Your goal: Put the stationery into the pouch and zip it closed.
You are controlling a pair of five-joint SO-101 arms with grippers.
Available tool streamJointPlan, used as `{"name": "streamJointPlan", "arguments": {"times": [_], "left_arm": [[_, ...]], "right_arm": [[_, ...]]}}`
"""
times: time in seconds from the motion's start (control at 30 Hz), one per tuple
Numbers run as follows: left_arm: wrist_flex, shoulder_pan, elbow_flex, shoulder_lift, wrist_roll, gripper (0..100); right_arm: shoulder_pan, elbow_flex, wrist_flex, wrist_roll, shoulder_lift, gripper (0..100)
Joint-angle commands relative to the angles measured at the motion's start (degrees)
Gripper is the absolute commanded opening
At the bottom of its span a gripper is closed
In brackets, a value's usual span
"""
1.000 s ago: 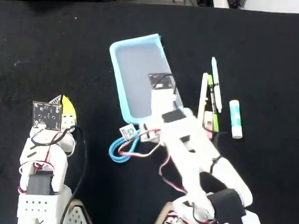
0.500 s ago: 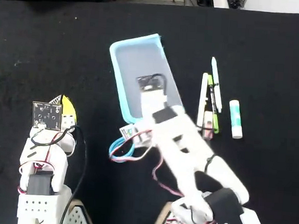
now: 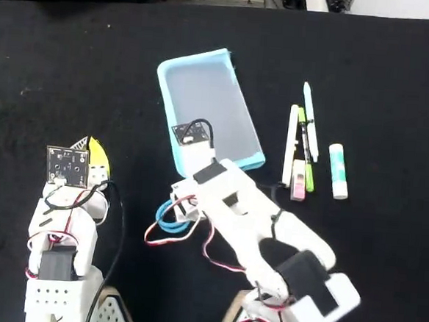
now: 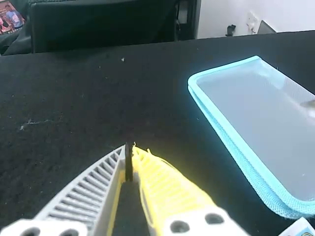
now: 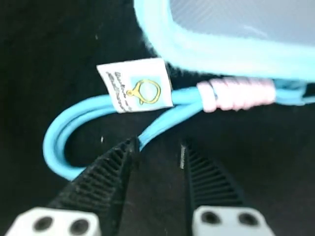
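Two arms, one pouch and a row of loose stationery are logged on the black worktop (image 3: 59, 62).

Item 1, pouch (image 3: 207, 105): it has light blue zip edging and a translucent grey face. It lies flat at mid-worktop, set at a slant. You cannot tell from here whether the zip is open.

Item 2, wrist cord (image 5: 93, 125): this doubled blue loop is tied to the pouch's near corner by a pink binding (image 5: 236, 93). A white tag (image 5: 135, 84) lies across it. The loop rests on the worktop just beside that corner.

Item 3, stationery: all of it is outside the pouch, to its right in the high view. A white pen (image 3: 290, 140), a green highlighter (image 3: 305, 154) and a blue-tipped white pen (image 3: 310, 131) lie side by side. A small pink piece (image 3: 297, 187) sits at their near ends, but you cannot tell what it is. A glue stick (image 3: 337, 170), white with a teal band, lies just to the right of them and apart.

Item 4, right arm (image 3: 254, 223): it reaches over the pouch's near corner. Your right jaws are parted a little and hold nothing. One tip sits at the edge of the cord, though you cannot tell whether it touches. The other tip is over bare worktop.

Item 5, left arm (image 3: 67, 210): it stands well apart from the pouch. Your left jaws are pressed together and empty, and they point across bare worktop.
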State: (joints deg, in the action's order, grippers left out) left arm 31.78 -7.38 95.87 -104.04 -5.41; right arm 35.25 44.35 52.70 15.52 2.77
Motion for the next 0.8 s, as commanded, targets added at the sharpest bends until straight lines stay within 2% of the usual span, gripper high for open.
{"name": "streamJointPlan", "arguments": {"times": [0.0, 0.2, 0.5, 0.63, 0.77], "left_arm": [[0.18, 0.04, 1.45, -0.53, -0.35, 3], [0.18, 0.04, 1.45, -0.53, -0.35, 3], [0.18, 0.04, 1.45, -0.53, -0.35, 3], [0.18, 0.04, 1.45, -0.53, -0.35, 3], [0.18, 0.04, 1.45, -0.53, -0.35, 3]], "right_arm": [[0.79, -4.62, -0.44, 2.81, -3.74, 13.1], [0.79, -9.80, 6.07, 3.25, -9.45, 12.8], [1.93, -13.67, 5.71, -0.09, -10.33, 12.8], [3.08, -13.67, 3.43, 4.84, -10.86, 12.8], [2.90, -13.58, 3.60, 5.71, -10.86, 12.7]]}}
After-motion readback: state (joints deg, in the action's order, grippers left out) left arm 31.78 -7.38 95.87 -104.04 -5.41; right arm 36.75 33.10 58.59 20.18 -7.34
